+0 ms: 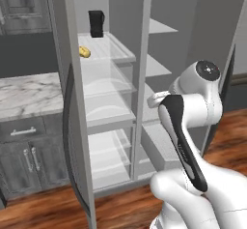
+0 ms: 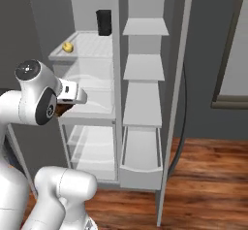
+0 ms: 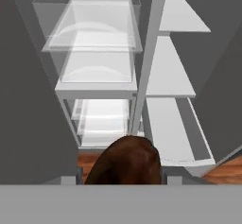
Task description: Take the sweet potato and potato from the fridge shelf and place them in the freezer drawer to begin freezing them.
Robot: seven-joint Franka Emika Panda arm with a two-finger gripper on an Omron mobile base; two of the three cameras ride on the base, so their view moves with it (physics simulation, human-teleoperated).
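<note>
A reddish-brown sweet potato [image 3: 125, 164] sits between my fingertips at the bottom of the hand view, with my gripper [image 3: 124, 176] shut on it. In the right base view the sweet potato [image 2: 64, 109] peeks out under my hand, in front of the fridge's left column at mid height. The yellow potato [image 1: 85, 52] [image 2: 68, 47] lies at the left front of the ribbed translucent fridge shelf [image 1: 110, 48] [image 2: 91, 44], well above my hand. The light-grey freezer drawer [image 2: 140, 157] [image 3: 171, 133] [image 1: 159, 148] stands pulled out low in the right column, below and right of my gripper.
A black container [image 1: 96, 23] [image 2: 103, 22] stands at the back of the fridge shelf. Clear curved-front bins [image 3: 97, 34] fill the left column below it. Plain grey shelves [image 2: 144, 27] stack above the drawer. The fridge doors [image 1: 72, 126] [image 2: 177, 103] stand open on both sides.
</note>
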